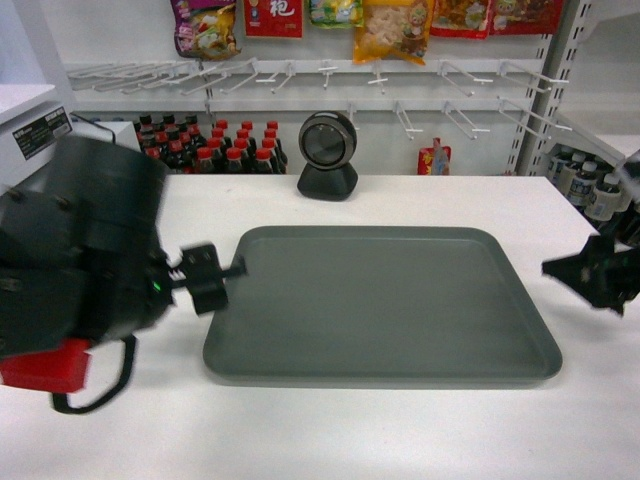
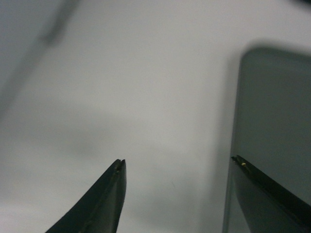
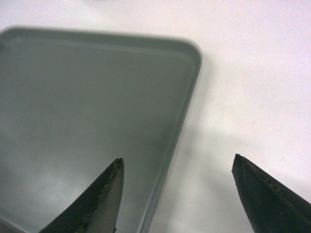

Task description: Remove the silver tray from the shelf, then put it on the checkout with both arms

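grey metal silver tray [image 1: 390,300] flat on checkout [image 1: 420,430], both grippers open

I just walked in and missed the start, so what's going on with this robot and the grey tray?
A two-armed robot is working a large flat grey-silver metal tray, which lies flat on the white checkout counter in front of a round black scanner. The left gripper is open, one finger over the tray's left rim and the other over the counter. The right gripper is open too, clear of the right rim. Neither is gripping the tray.

White pegboard wall [image 1: 120,25], hooks [image 1: 250,72], stocked bottles [image 1: 215,145]
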Tool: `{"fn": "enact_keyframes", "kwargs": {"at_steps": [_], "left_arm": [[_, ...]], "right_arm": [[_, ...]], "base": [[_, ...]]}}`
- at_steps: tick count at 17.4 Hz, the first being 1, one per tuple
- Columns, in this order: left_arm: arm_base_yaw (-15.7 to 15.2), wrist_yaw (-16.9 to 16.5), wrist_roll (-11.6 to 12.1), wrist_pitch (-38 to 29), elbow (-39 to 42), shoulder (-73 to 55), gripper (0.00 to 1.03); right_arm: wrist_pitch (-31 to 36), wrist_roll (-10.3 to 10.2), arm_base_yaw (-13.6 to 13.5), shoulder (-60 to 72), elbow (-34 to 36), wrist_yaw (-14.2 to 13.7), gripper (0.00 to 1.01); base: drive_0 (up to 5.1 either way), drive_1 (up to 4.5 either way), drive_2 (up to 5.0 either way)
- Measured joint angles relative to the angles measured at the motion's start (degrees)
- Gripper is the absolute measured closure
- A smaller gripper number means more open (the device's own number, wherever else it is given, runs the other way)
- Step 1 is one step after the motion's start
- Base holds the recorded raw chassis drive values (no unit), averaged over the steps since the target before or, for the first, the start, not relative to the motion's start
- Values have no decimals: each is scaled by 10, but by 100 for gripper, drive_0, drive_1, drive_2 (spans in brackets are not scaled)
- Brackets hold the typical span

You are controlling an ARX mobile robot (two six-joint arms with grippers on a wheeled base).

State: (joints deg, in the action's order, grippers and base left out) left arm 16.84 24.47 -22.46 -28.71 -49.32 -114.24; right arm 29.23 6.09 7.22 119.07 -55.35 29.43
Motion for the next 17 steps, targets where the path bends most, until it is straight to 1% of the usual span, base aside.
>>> {"fn": "enact_keyframes", "kwargs": {"at_steps": [1,2,3,4,5,6,7,8,9,12,13,14,15,17], "left_arm": [[-3,18,45,-106,40,63,33],[-22,-56,113,-272,89,105,46],[-29,-93,151,-348,133,122,55],[-42,-119,183,-403,201,131,68],[-53,-128,196,-419,238,142,77],[-65,-134,203,-421,264,170,86],[-77,-144,210,-412,288,225,99],[-79,-152,212,-389,301,266,102],[-84,-159,214,-386,315,292,102],[-89,-170,214,-379,337,322,102],[-97,-174,214,-368,356,343,102],[-106,-179,214,-355,377,367,102],[-112,-185,214,-344,393,396,102],[-122,-195,214,-318,417,455,102]], "right_arm": [[9,-1,6,-19,-4,-1,21],[219,-26,-7,-3,39,-116,30],[308,-38,-20,-3,97,-179,39],[379,-44,-32,-5,167,-227,50],[423,-48,-36,-31,218,-242,61],[440,-50,-35,-73,244,-252,70],[453,-53,-35,-135,275,-260,83],[454,-53,-35,-160,295,-261,90],[451,-54,-39,-180,323,-264,99],[443,-56,-44,-196,356,-264,99],[438,-56,-59,-216,382,-287,99],[441,-56,-70,-254,406,-290,99],[446,-56,-73,-293,421,-290,99],[438,-56,-72,-355,456,-292,99]], "base": [[0,0,0],[0,0,0],[0,0,0],[0,0,0],[0,0,0],[0,0,0],[0,0,0],[0,0,0],[0,0,0],[0,0,0],[0,0,0],[0,0,0],[0,0,0],[0,0,0]]}}
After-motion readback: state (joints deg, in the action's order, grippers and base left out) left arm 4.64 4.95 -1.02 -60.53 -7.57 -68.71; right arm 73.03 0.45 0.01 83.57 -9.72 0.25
